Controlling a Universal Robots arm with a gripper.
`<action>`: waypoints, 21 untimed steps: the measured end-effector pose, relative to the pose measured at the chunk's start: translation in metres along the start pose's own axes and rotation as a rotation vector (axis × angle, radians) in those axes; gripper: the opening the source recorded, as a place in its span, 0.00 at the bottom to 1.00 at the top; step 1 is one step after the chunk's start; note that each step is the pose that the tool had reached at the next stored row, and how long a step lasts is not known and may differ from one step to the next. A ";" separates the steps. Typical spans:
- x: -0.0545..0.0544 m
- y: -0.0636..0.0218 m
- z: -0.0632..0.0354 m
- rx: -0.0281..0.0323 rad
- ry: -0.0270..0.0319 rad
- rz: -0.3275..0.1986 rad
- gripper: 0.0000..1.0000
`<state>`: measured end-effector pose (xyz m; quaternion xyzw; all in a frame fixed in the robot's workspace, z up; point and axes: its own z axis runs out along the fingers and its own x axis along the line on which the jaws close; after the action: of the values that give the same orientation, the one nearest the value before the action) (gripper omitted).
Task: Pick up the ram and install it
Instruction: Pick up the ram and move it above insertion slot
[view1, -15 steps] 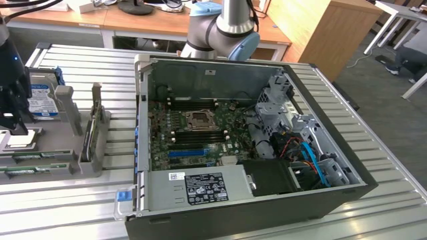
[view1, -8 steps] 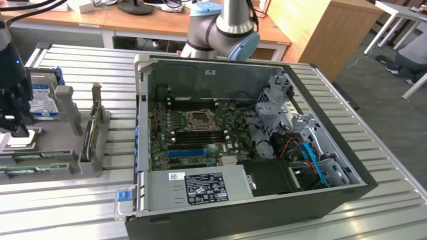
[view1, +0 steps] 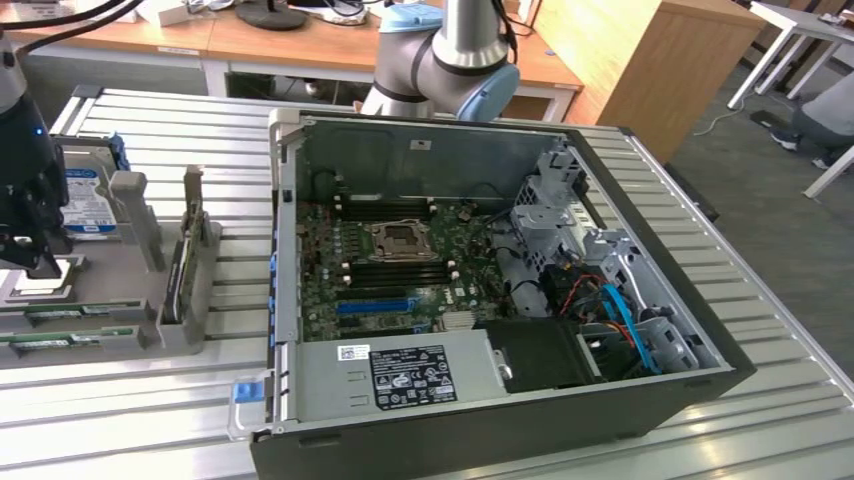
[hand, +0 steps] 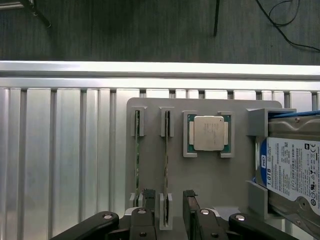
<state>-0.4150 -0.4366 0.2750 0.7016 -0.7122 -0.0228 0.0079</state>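
Standing edgewise in tray (hand: 206, 180) slot — ram (hand: 166, 155)

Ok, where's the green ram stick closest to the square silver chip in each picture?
Exterior view: the ram stick is at the exterior view's left edge, in the grey holder.
Wrist view: the ram stick stands on edge within the open gripper, beside the chip.
Shared landmark: the hard drive.
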 end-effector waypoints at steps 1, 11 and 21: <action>0.000 0.0000 0.0007 0.0000 0.0000 0.000 0.36; 0.000 -0.0004 0.0081 0.0001 -0.0001 0.000 0.36; 0.000 -0.0007 0.0158 0.0001 -0.0001 0.000 0.36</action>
<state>-0.4150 -0.4366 0.2593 0.7016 -0.7122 -0.0228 0.0079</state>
